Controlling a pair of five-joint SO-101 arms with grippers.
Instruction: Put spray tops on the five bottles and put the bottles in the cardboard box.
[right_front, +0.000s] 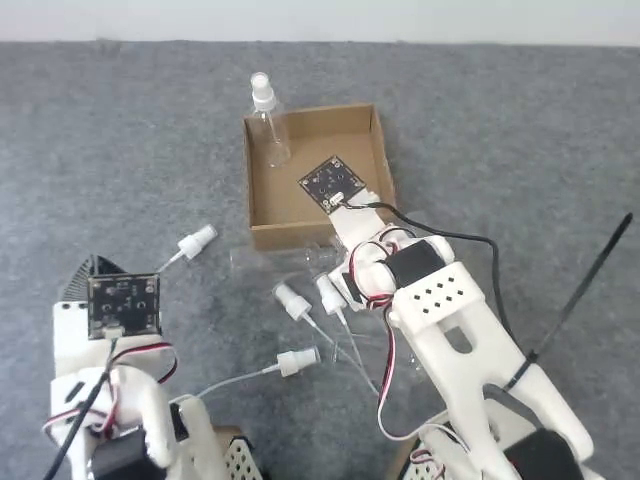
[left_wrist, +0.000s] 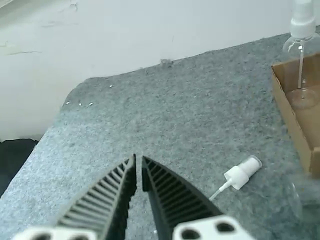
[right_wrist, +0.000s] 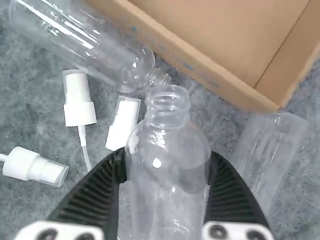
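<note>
The right jaws are pinching a clear plastic bottle with an open, uncapped neck (right_wrist: 167, 150) by its shoulder, one ribbed black jaw pressing on each side, and are holding it just in front of the near wall of the shallow brown cardboard box (right_front: 320, 130). Inside the box, a clear bottle fitted with a white spray top (right_front: 270, 130) is standing upright in a far corner. A second uncapped clear bottle (right_wrist: 85, 40) is lying on its side along the outside of the box's near wall, and another clear bottle (right_wrist: 272, 145) is lying just beside the held one. Four loose white spray tops with thin dip tubes are lying on the grey felt counter (right_front: 500, 120): three (right_front: 293, 302) (right_front: 330, 295) (right_front: 298, 360) are clustering near the right arm, and one (right_front: 197, 242) is lying apart, closer to the left arm. The left jaws are sitting pressed together over the counter well apart from the box.
</note>
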